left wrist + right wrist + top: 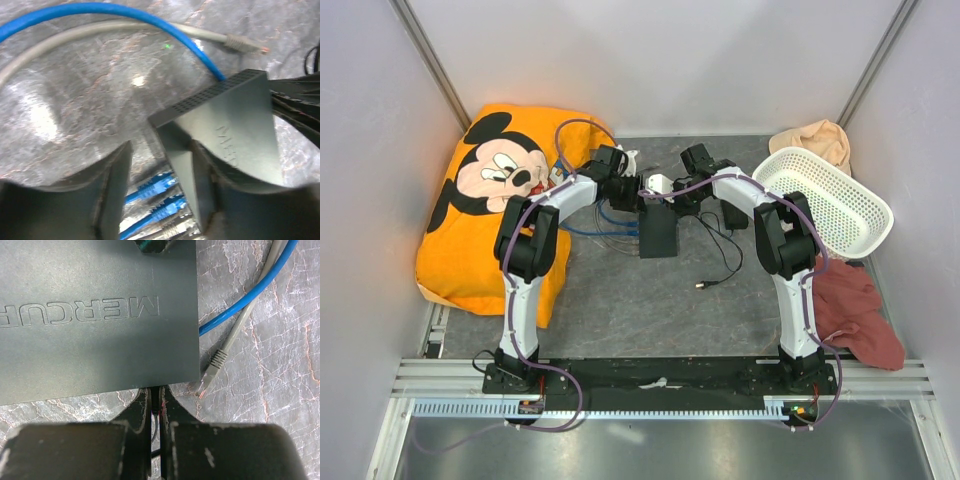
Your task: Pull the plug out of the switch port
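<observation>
Grey marbled table [620,310], white walls all round, and an orange Mickey cushion [470,200] way off to the outer side of the left pincer. The left pincer [161,160] is partly open and sits right on the action. The blue plugs [159,192] lie in the gap between its fingers, with a grey one lower down. They all run into the long edge of the switch [235,120], which lies just past its right-hand finger. So the switch port is basically tucked behind that finger, and the plugs stick out sideways from the box, on the side away from the right arm. I reckon the left arm is the one placed to pull, straight out along the cable.

A loose grey plug [243,44] lies beyond the pincer, not plugged into anything. The right pincer [156,397] is closed, tips meeting right at the near edge of the switch. Can't tell if it pinches anything or just braces the box. A white basket [840,205] sits off to its outer side.

The sockets themselves are hidden by finger and box edge, and the lower plugs are cut off and blurry, so no idea which port is meant.
</observation>
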Action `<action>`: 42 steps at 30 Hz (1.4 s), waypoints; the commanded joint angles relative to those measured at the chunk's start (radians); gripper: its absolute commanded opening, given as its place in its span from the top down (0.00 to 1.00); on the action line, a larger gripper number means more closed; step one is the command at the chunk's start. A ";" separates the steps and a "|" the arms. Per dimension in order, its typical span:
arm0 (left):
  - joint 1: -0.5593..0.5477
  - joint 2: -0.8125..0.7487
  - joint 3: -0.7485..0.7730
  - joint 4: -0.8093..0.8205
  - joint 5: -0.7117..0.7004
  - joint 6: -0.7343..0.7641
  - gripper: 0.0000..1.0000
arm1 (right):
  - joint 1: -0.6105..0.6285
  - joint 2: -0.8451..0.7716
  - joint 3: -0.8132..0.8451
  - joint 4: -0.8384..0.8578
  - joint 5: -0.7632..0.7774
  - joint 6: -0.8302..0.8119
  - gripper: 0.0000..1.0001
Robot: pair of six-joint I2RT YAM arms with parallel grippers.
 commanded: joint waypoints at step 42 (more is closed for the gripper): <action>-0.153 -0.149 -0.341 0.295 -0.160 0.251 0.98 | -0.012 0.002 -0.043 0.032 0.046 0.072 1.00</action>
